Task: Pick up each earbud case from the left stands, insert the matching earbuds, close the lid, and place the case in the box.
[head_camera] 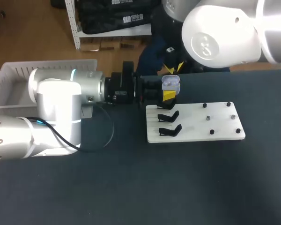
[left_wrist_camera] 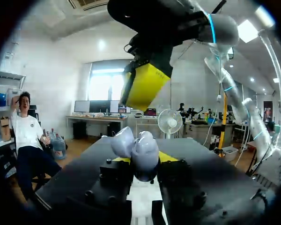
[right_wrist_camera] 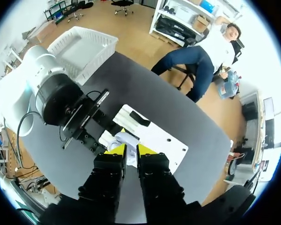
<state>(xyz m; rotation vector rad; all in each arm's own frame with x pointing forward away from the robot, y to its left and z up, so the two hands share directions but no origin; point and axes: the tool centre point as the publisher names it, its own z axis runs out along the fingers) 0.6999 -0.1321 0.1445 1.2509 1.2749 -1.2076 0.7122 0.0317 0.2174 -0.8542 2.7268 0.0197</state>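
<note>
Grips the open-lidded earbud case (head_camera: 171,83) from both sides with the left gripper (left_wrist_camera: 143,161), above the far left corner of the white board (head_camera: 196,125), just past three black stands (head_camera: 170,123). Hangs the right gripper (right_wrist_camera: 131,150) right over it, fingertips pinched nearly together.

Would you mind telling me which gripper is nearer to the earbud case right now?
Left. The left gripper is shut on the earbud case, while the right gripper hangs just above it, not touching.
</note>
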